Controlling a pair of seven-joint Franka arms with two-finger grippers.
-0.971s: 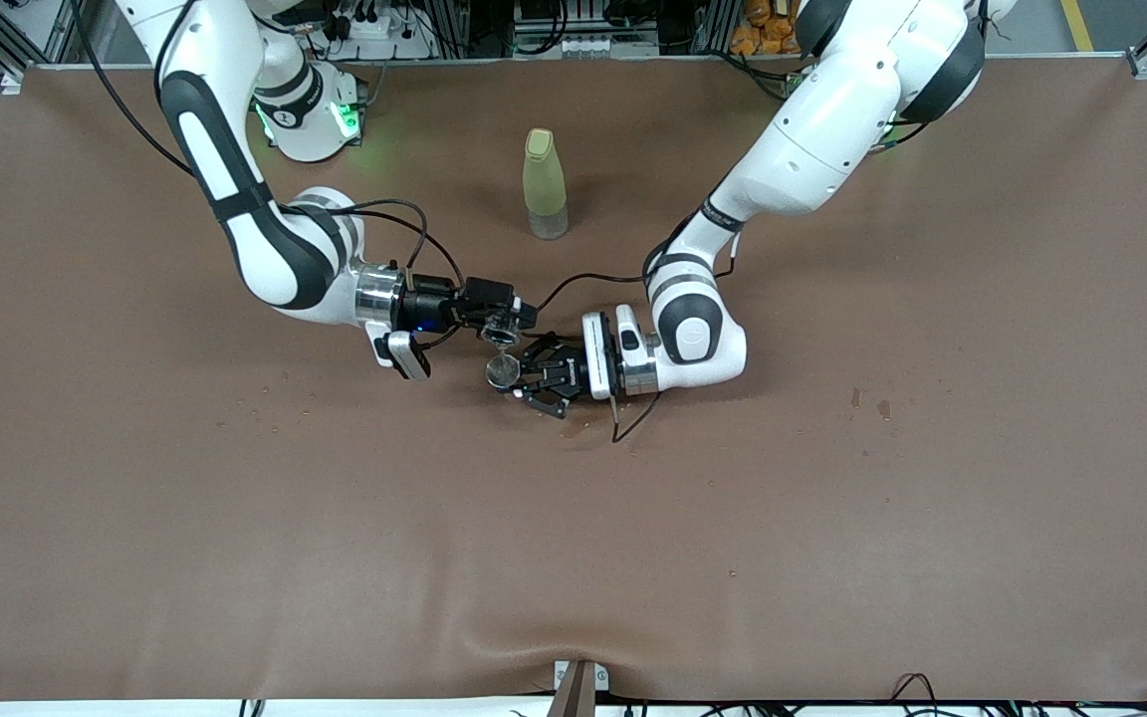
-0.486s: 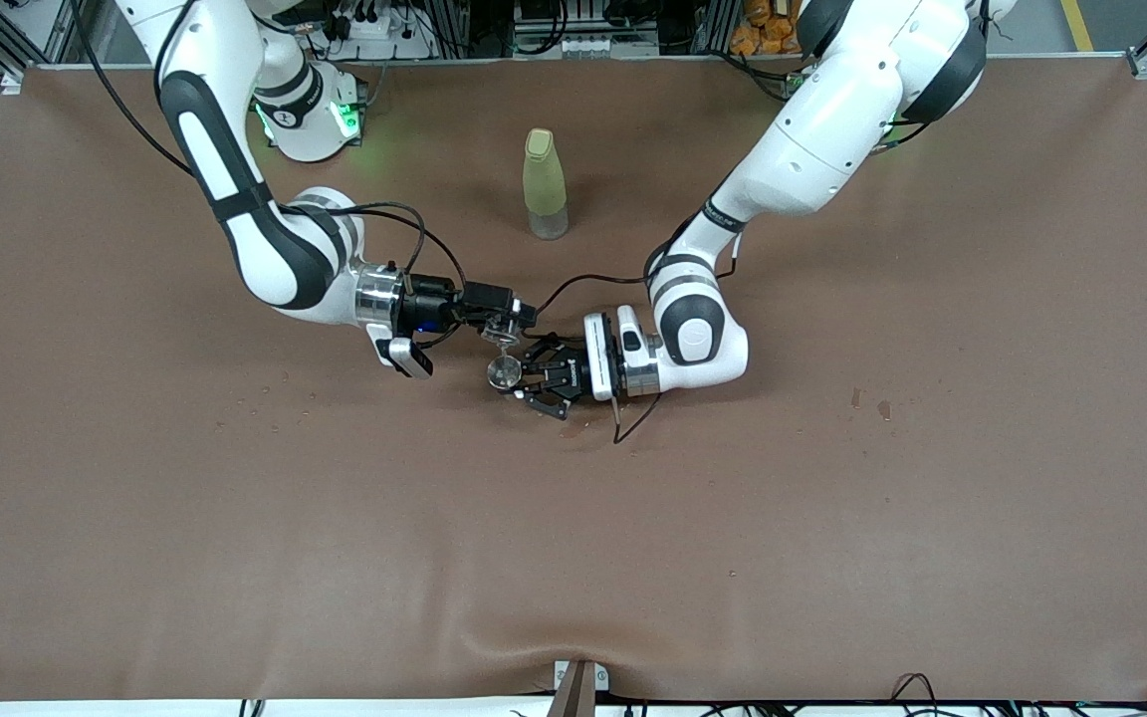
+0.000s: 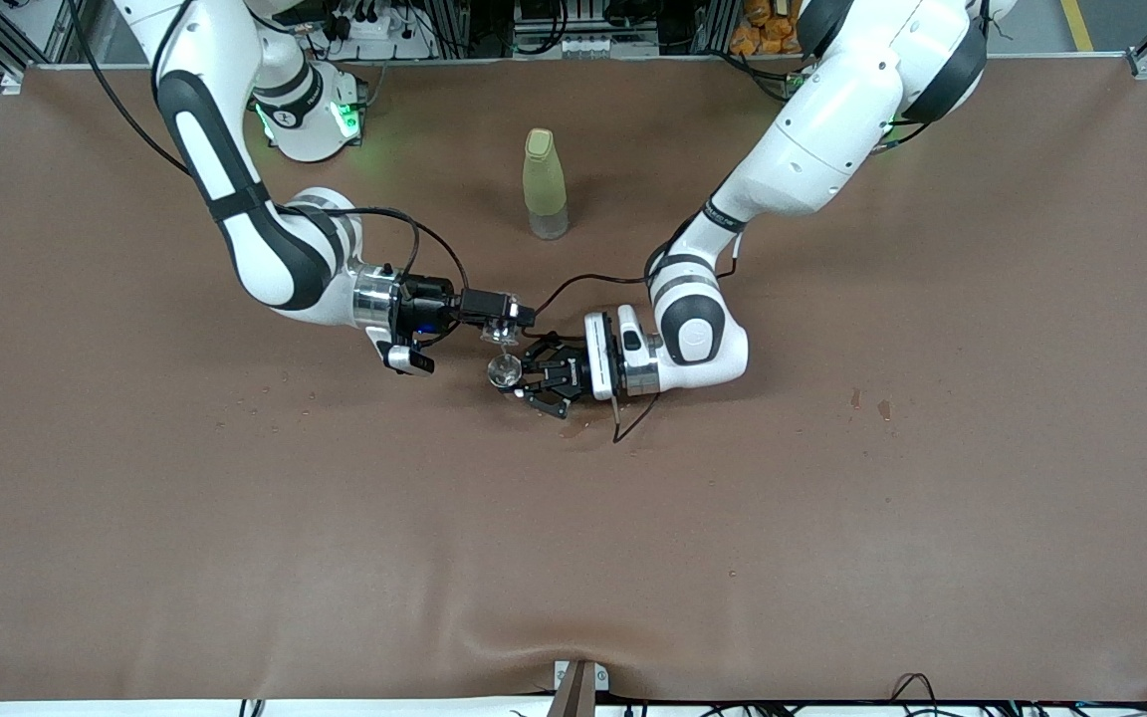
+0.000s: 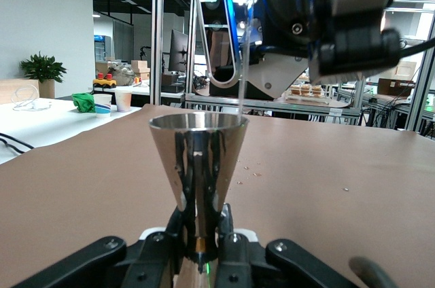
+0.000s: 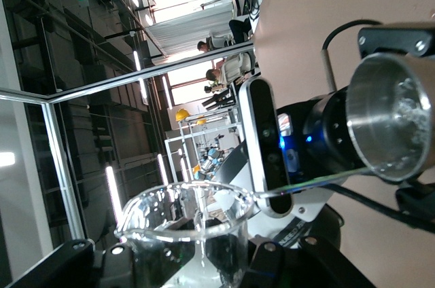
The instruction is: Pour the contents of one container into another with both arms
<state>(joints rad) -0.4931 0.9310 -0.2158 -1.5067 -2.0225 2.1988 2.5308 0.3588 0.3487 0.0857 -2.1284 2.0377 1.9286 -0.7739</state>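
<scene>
Front view: brown table under both arms; left gripper clamps metal cup, right gripper grips tilted glass cup above it; yellow-green bottle nearer bases.

Two glossy white jointed arms with black bands, silver wrist rings, black linkage-fingered left gripper, black boxy right gripper, looping black cables, green-lit base.

clear glass cup, shiny silver metal cup, yellow-green bottle, plain brown bench
</scene>
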